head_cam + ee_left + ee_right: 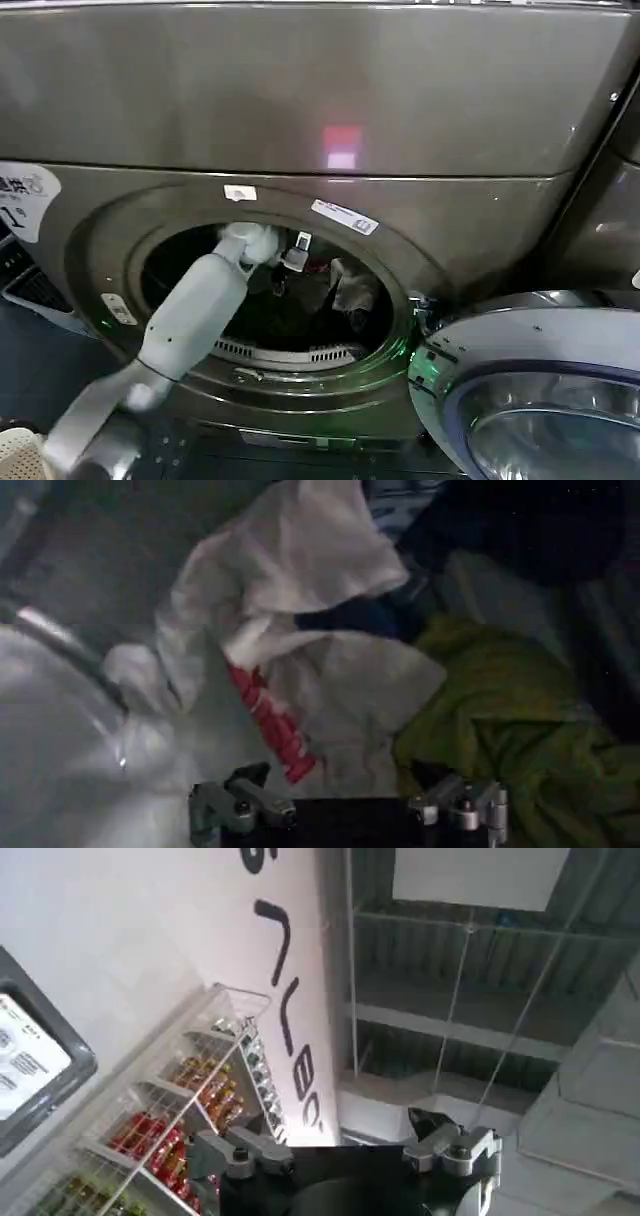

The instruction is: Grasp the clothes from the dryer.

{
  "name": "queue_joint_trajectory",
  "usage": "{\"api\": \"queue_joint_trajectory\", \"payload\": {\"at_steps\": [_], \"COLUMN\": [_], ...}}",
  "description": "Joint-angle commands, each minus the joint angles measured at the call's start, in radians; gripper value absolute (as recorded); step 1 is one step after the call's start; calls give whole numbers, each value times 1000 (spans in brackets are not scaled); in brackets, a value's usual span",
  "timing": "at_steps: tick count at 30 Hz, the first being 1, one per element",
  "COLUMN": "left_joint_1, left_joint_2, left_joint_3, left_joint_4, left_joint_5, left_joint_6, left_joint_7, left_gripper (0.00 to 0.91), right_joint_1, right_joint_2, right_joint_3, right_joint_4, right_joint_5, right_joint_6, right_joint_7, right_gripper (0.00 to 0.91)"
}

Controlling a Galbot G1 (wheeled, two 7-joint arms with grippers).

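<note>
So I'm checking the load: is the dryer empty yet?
No. The dryer still holds clothes, white, yellow-green and red pieces heaped below the open left gripper.

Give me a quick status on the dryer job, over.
Left gripper open inside the dryer, over the clothes, nothing held. Right gripper open, parked facing a wall and shelves. Nothing blocking the clothes.

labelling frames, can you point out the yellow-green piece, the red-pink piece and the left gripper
yellow-green piece (pixel 510 715), left wrist view, on its bunched folds
red-pink piece (pixel 270 720), left wrist view, middle of the strip
left gripper (pixel 348 808), left wrist view, midway between its open fingertips
</note>
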Motion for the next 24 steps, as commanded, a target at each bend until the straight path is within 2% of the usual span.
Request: {"api": "queue_joint_trajectory", "payload": {"at_steps": [1, 19, 20, 21, 22, 24], "left_joint_1": [16, 88, 89, 89, 89, 89], "left_joint_2": [9, 39, 39, 38, 38, 38], "left_joint_3": [3, -45, -45, -45, -46, -47], "left_joint_4": [36, 70, 69, 69, 67, 63], "left_joint_5": [-14, -40, -40, -42, -45, -51], "left_joint_6": [19, 62, 62, 62, 64, 65], "left_joint_7": [0, -1, -1, -1, -2, -2], "left_gripper": [907, 907, 637, 296, 91, 80], "right_joint_1": [0, -5, -6, -6, -6, -4], "right_joint_2": [-1, -3, -4, -5, -5, -6], "right_joint_3": [-2, -6, -5, -5, -5, -8], "right_joint_4": [3, 17, 16, 16, 16, 17], "right_joint_5": [4, 28, 29, 29, 29, 29], "right_joint_6": [0, 0, 0, 0, 0, 0], "right_joint_7": [0, -4, -4, -4, -4, -4], "right_gripper": [907, 907, 907, 907, 907, 907]}}
